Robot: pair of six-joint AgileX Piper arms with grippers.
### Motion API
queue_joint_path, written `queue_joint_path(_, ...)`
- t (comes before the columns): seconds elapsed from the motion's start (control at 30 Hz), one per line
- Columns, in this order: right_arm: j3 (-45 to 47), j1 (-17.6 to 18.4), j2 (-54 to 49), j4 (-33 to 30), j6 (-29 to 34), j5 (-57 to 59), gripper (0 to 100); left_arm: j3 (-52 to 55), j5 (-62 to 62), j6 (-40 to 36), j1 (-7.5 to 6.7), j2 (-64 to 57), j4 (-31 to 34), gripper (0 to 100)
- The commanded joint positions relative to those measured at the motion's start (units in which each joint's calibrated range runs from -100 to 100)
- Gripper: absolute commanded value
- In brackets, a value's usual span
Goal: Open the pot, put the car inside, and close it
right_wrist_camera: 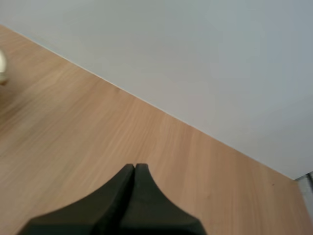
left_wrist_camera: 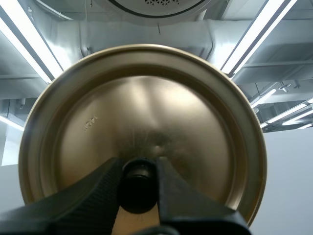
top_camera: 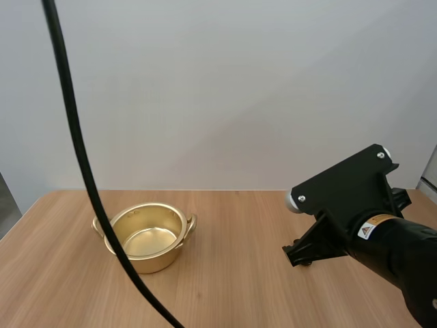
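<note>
A gold pot stands uncovered on the left part of the wooden table, and its inside looks bare. In the left wrist view my left gripper is shut on the black knob of the gold lid, which is held up off the table with its top face toward the camera. My right gripper is shut on nothing, its fingers lying together as one dark wedge over bare wood. In the high view the right arm hovers over the table's right side, well apart from the pot.
The table's far edge meets a plain pale wall. A small pale object sits at the border of the right wrist view; too little of it shows to name it. Bare wood lies between the pot and the right arm.
</note>
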Motion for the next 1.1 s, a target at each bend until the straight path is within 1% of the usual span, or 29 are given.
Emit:
queue_joint_path(0.0,-2.3,-0.2,6.8,-2.6,0.1,-12.2,0,0.1,2.0,0.0,0.03,-0.2,0.0,0)
queue_joint_path(0.07,-4.2,-0.9,12.6,-1.0,0.5,-12.2,0,0.1,2.8,0.5,0.03,-0.3,0.0,0)
queue_joint_path(0.17,-7.9,-1.3,23.6,0.4,3.5,-10.4,0,0.1,3.4,1.5,0.03,-0.4,0.0,0)
queue_joint_path(0.23,-11.0,-1.3,30.5,0.5,5.0,-6.9,0,0.1,4.2,1.5,0.03,-0.5,0.3,0)
queue_joint_path(0.33,-15.8,-1.3,41.2,0.5,5.3,-1.0,0,0.1,5.7,1.8,0.03,-0.5,0.7,0)
queue_joint_path(0.5,-21.8,-1.3,53.5,0.4,5.3,8.6,0,0.1,7.1,1.9,0.03,-0.9,5.1,0)
queue_joint_path(0.63,-23.4,-1.3,58.2,-1.2,5.3,11.3,0,0.1,7.1,1.9,0.03,-0.9,7.3,0)
queue_joint_path(0.77,-23.4,-1.3,61.5,-3.5,5.5,12.5,0,0.1,4.6,1.7,0.03,-0.8,7.3,0)
queue_joint_path(0.83,-23.4,-1.3,63.3,-3.5,5.5,13.3,0,0.1,2.7,1.2,0.03,-0.8,7.2,0)
queue_joint_path(1.07,-23.4,-1.3,66.5,-3.4,5.5,9.5,0,0.1,1.7,1.2,0.03,-0.8,6.6,0)
